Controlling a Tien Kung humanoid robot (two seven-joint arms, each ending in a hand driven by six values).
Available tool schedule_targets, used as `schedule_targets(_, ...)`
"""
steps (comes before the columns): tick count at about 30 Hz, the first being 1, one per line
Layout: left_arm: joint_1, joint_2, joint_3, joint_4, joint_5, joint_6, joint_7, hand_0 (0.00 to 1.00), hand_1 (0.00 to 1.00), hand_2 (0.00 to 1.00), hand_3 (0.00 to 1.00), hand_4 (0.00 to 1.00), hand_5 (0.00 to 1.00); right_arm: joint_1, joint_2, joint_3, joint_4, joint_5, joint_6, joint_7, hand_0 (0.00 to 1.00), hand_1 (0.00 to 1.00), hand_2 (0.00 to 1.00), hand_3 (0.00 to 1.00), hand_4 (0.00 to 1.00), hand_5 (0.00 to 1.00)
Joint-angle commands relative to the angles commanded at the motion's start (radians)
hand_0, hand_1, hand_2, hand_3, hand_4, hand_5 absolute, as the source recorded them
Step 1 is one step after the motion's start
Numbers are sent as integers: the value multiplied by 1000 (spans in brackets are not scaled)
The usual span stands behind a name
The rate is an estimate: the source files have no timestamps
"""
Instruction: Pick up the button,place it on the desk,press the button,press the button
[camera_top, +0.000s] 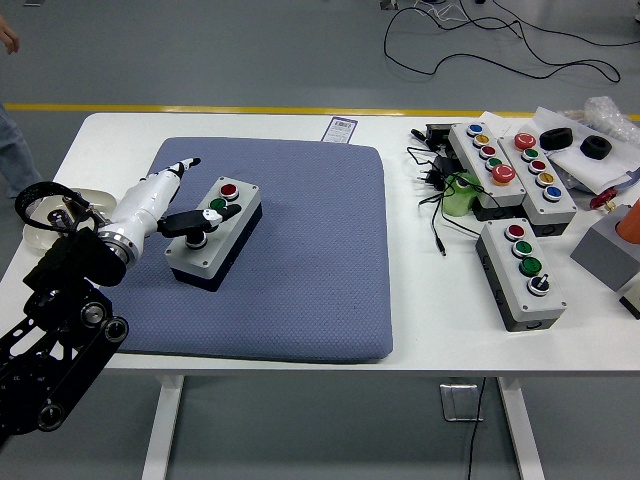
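Observation:
A grey button box (215, 232) with a black base lies on the blue pad (300, 270). It carries a red button (228, 190), a green button (217, 205) and a black knob at its near end. My left hand (165, 195) comes in from the lower left and rests beside the box's left side. Its thumb (195, 221) reaches across onto the box near the green button. Its other fingers (183, 166) point diagonally toward the far right. It holds nothing. My right hand is out of view.
Three more button boxes (520, 272) (487, 165) (540, 180) sit at the right with black cables (432, 180). A grey block (605, 250) and black rings (557, 138) lie at the far right. A white tray (45, 205) lies at the left edge.

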Motion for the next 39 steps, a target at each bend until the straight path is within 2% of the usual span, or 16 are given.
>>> schedule_targets(4,-8,-12,24,14,-1,-16,19,998,998,998,998,998,797,-1,0,1,0,-1,0,0,658,653,706,607,459,332)
schedule_targets(8,-20,-30,43,40,14,-13,42,998,998,998,998,998,797,-1,-1,2,0,-4,0,0,658,653,706,607,459,332)
schedule_targets(14,-45,-61,69,83,82,-19,114,998,998,998,998,998,798,-4,-2,4,0,-9,1,0,658,653,706,607,459,333)
schedule_targets(15,-48,-64,71,86,95,-23,126,998,998,998,998,998,766,-4,-2,4,0,-9,1,0,658,653,704,606,459,333)
schedule_targets(20,-66,-81,87,98,144,-52,207,998,998,998,998,998,766,-3,-2,4,0,-5,1,2,658,653,704,606,459,333)
schedule_targets(21,-71,-86,92,102,151,-56,215,912,998,998,998,998,710,-3,-2,4,0,-6,1,3,658,652,704,606,459,333)
schedule_targets(26,-87,-101,102,119,178,-73,215,912,998,998,998,998,710,-2,-3,5,0,-7,1,3,658,652,704,606,459,333)
schedule_targets(27,-89,-102,104,121,181,-76,215,848,998,998,998,998,563,-2,-3,5,0,-7,1,3,658,651,704,607,459,333)
schedule_targets(32,-106,-112,114,140,221,-123,215,848,998,998,998,998,563,-1,-4,6,0,-6,1,5,658,651,704,607,459,333)
schedule_targets(33,-109,-114,116,145,221,-130,215,788,984,998,998,998,349,-1,-4,6,0,-7,1,5,658,651,704,606,459,333)
schedule_targets(38,-126,-125,117,179,221,-136,215,788,984,998,998,998,349,-1,-5,11,0,-11,0,6,658,651,704,606,459,333)
schedule_targets(39,-130,-128,116,188,221,-137,215,652,865,998,998,952,186,-1,-5,12,0,-12,0,6,658,652,704,606,460,332)
